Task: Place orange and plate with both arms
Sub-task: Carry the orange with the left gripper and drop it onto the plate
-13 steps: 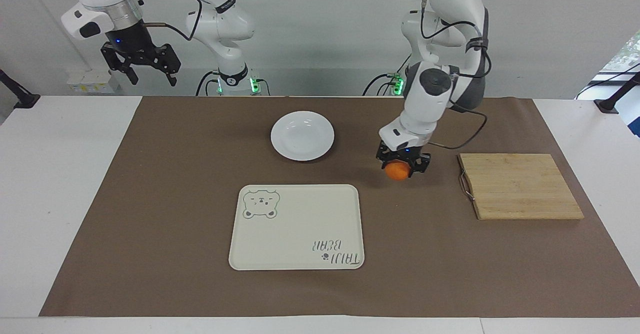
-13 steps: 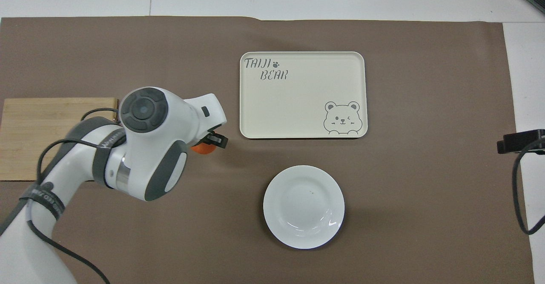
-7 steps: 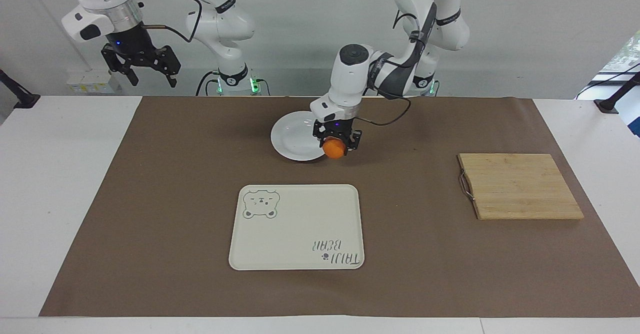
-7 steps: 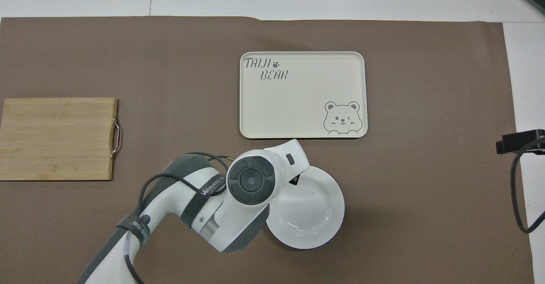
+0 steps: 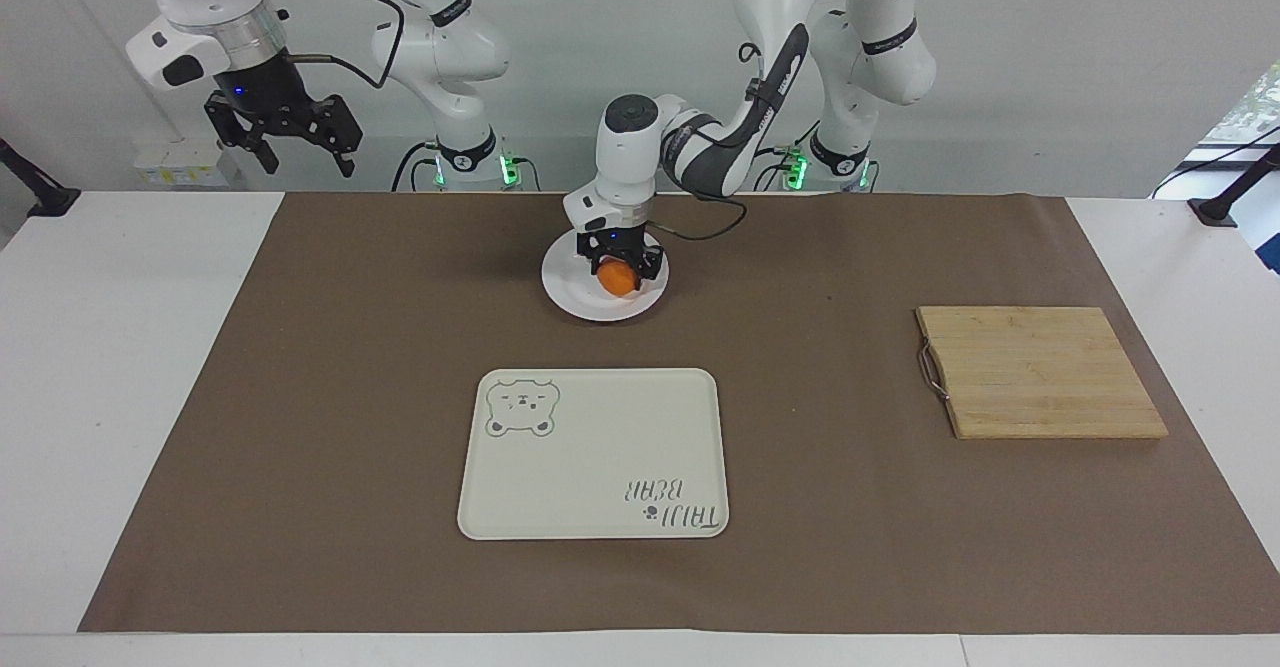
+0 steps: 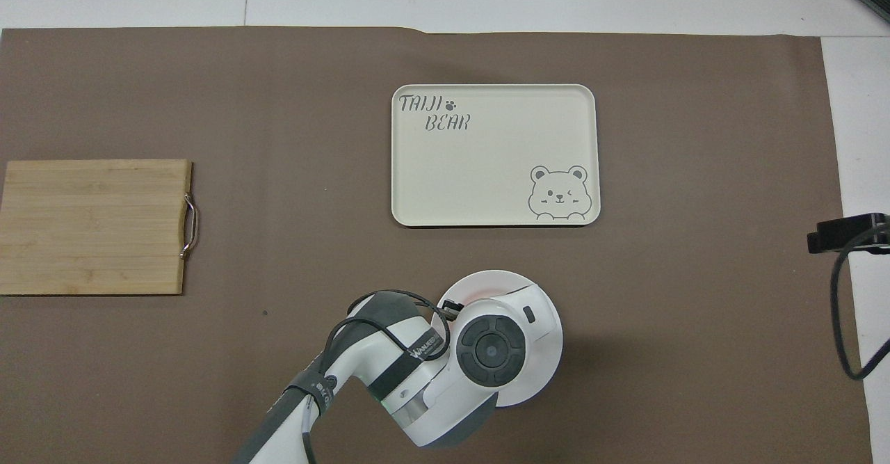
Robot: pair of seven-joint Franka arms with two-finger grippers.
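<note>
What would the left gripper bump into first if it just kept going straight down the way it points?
Probably the plate. The left gripper points down over its well, shut on the orange, so the orange would touch the plate first; whether it touches already is unclear.

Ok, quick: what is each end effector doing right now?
Left end effector: shut on the orange, over the plate.
Right end effector: open, holding nothing, waiting raised at its own end.

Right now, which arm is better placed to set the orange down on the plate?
The left. The left gripper is shut on the orange directly over the plate, so it only needs to let go. The right gripper waits, open, high above the right arm's end of the table.
</note>
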